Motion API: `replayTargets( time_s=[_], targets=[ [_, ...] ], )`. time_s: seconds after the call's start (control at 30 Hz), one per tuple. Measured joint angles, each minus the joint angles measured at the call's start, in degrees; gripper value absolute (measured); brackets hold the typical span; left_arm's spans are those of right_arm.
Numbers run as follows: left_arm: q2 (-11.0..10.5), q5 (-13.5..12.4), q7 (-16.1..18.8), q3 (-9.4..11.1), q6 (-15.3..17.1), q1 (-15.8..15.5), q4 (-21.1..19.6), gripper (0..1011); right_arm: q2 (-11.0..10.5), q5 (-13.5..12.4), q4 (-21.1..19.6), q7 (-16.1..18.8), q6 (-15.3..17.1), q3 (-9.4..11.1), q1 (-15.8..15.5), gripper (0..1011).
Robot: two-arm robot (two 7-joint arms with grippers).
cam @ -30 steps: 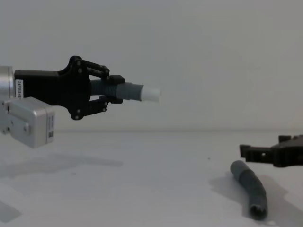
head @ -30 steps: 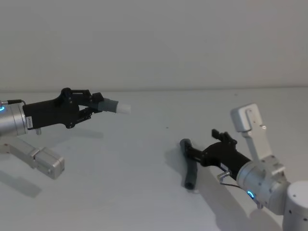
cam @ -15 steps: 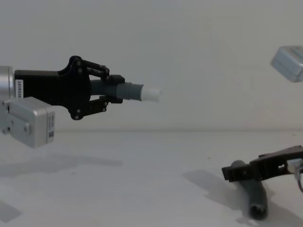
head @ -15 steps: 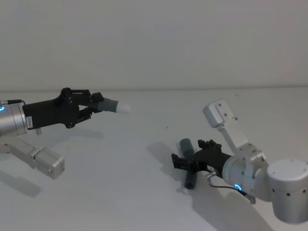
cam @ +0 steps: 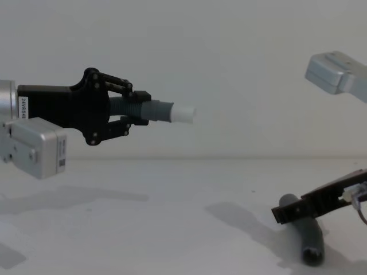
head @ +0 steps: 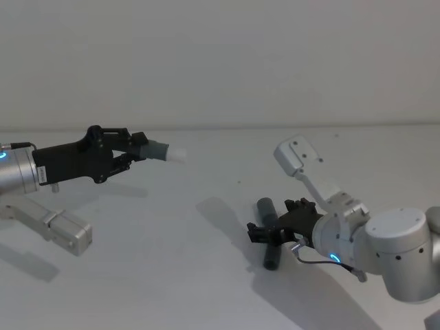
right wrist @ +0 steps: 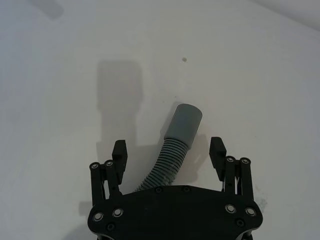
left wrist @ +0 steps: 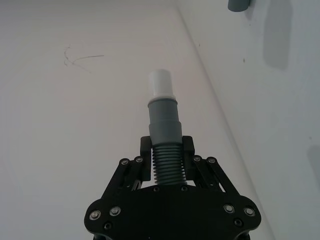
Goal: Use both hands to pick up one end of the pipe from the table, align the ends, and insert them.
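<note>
Since a second ago, the right gripper point(right wrist: 168, 149) has been swung round and lowered over the longer pipe piece point(head: 270, 253), which lies on the table point(head: 158, 268). Its fingers are spread to either side of the ribbed middle and are clear of it. The left gripper point(cam: 139, 109) is held aloft, unmoved, clamped on the shorter piece point(cam: 157, 110), with the white tip point(cam: 183, 113) pointing toward the robot's right. Two pipe pieces are counted, well apart.
</note>
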State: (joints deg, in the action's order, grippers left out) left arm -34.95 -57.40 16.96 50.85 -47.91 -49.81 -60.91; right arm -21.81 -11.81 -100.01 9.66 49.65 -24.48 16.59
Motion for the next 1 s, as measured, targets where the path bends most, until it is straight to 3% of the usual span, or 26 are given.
replayTargets(
  time_s=[0.57,1.0],
  targets=[
    [0.0,0.0,0.01,0.0,0.0,0.0,0.0,325,1.1,0.68,0.97,0.68,3.51,-0.78,1.36,1000],
    [0.0,-0.01,0.01,0.0,-0.01,0.0,0.01,325,2.18,-0.18,1.91,1.69,3.95,0.48,1.01,1000]
  ],
)
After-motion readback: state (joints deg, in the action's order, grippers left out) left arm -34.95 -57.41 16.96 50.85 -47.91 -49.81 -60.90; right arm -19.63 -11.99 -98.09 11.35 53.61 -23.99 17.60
